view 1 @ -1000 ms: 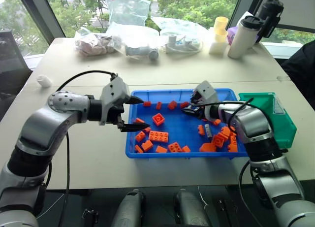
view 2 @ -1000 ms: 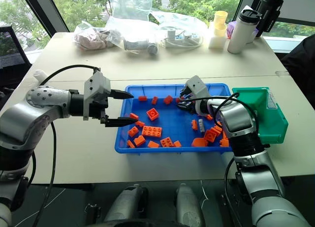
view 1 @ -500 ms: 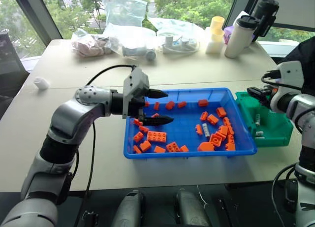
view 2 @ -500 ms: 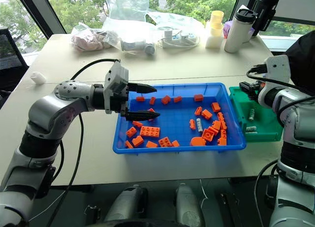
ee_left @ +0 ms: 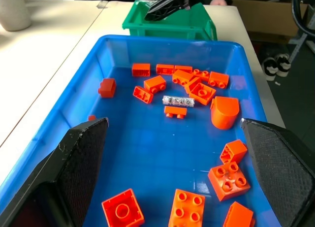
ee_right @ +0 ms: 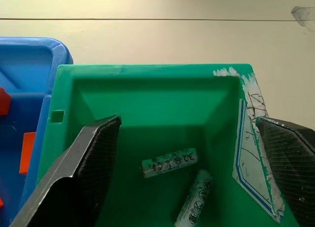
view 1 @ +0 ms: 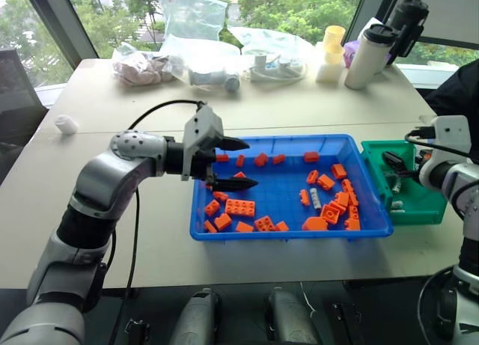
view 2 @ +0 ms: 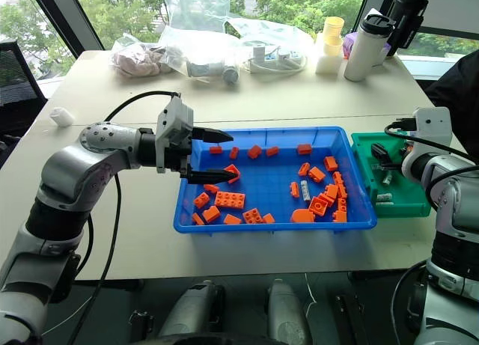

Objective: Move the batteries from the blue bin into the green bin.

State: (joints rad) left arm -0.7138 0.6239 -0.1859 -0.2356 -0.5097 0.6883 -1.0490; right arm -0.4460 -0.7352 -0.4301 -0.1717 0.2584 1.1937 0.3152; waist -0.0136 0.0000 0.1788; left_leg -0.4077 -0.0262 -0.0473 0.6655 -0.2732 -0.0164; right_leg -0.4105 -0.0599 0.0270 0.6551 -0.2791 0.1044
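The right gripper (ee_right: 187,153), jaws now apart and empty, has swung from the blue bin (view 1: 292,233) to above the green bin (ee_right: 147,89), where several batteries (ee_right: 170,163) lie. The left gripper (view 1: 241,164), jaws apart, has advanced over the blue bin's left rim. One battery (ee_left: 178,100) remains among orange bricks (view 1: 241,207); open floor lies mid-bin.

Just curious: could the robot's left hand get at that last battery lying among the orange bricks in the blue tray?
Probably yes: the left hand hangs open over the blue tray, and the battery lies uncovered, with bricks only beside it.
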